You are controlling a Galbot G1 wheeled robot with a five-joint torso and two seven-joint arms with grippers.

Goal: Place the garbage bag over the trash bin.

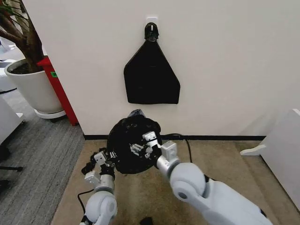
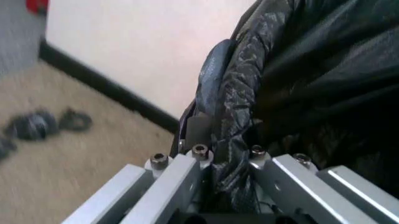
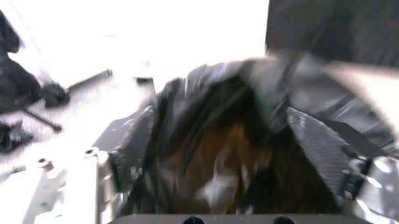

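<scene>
Garbage bag [image 1: 132,143] hangs bunched above the floor by the wall. Left gripper [image 2: 227,161] pinches its film; right gripper [image 1: 149,144] is open. Light, limp, slippery; hold by the rim.

Crinkly black plastic garbage bag [image 1: 133,143] bulges close against the cream wall [image 1: 225,70], leaving little room behind it. Open tan carpet floor [image 1: 220,157] lies free to the right; a black cable [image 1: 189,149] trails there. A white plant pot [image 1: 30,86] blocks far left.
</scene>
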